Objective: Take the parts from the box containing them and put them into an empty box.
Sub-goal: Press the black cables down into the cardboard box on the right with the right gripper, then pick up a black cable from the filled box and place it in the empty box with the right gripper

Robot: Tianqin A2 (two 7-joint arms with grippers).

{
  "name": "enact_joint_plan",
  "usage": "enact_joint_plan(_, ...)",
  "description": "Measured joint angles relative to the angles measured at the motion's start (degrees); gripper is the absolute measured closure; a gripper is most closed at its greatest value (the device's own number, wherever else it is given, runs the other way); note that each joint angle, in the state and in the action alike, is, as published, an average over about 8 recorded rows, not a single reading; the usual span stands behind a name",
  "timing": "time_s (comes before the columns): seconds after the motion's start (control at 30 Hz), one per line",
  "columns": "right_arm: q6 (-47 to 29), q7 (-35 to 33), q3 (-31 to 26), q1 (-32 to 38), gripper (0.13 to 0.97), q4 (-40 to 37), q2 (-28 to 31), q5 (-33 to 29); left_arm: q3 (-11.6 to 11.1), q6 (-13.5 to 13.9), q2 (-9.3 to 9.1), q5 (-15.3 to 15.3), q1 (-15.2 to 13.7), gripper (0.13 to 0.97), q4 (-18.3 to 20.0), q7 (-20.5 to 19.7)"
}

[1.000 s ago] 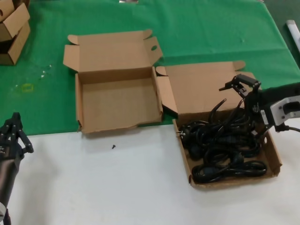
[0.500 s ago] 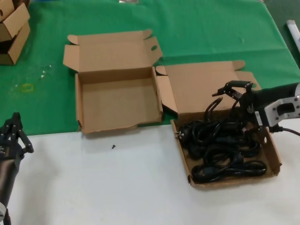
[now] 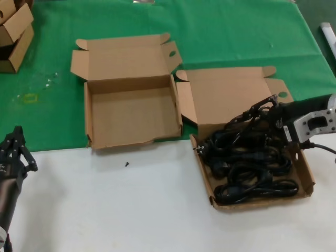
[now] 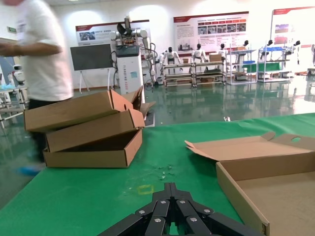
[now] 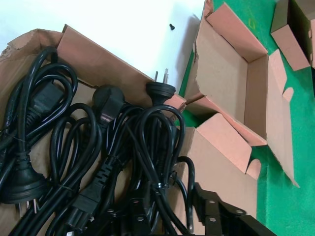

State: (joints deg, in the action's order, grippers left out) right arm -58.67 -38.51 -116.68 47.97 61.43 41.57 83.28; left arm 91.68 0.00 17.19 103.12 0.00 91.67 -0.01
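Several black power cords (image 3: 247, 157) lie tangled in the right-hand brown mailer box (image 3: 206, 176), its lid (image 3: 231, 94) folded back. They fill the lower left of the right wrist view (image 5: 98, 147), plugs towards the box's wall. My right gripper (image 3: 258, 112) is closing and low over the far edge of the pile; its fingers (image 5: 206, 201) straddle a few cord loops. The empty twin box (image 3: 131, 113) stands open to the left and also shows in the right wrist view (image 5: 231, 73). My left gripper (image 3: 17, 134) is shut and parked at the front left.
Smaller stacked brown cartons (image 3: 13, 31) sit at the far left on the green cloth, also in the left wrist view (image 4: 88, 130). A small black screw (image 3: 127, 164) lies on the white surface in front of the empty box. A person (image 4: 44, 59) stands beyond the table.
My right gripper has moved down and to the left, from above the box's far right corner into the cords. The left arm has not moved.
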Motion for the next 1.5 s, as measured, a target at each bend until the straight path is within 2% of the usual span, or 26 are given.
enact_joint_plan(0.23,0.12,-0.26,-0.29,0.06,0.773,-0.97,-0.52,-0.25,0.0,0.0,0.0,0.0,0.0,0.955,0.0,0.0)
enact_joint_plan(0.53,0.14,0.0,-0.41,0.12,0.892,-1.68,-0.59,-0.49,0.0,0.0,0.0,0.0,0.0,0.955,0.0,-0.03)
enact_joint_plan(0.83,-0.37,2.78,0.03,0.08,0.921,-0.61,0.62,-0.56,0.0,0.0,0.0,-0.02,0.0,0.955,0.0,-0.04)
enact_joint_plan(1.13,-2.36,9.56,0.76,0.24,0.927,3.36,3.23,-0.59,0.0,0.0,0.0,-0.02,0.0,0.955,0.0,-0.02)
enact_joint_plan(1.5,-4.06,15.8,1.7,3.88,0.935,5.84,3.78,-0.54,0.0,0.0,0.0,-0.02,0.0,0.955,0.0,-0.02)
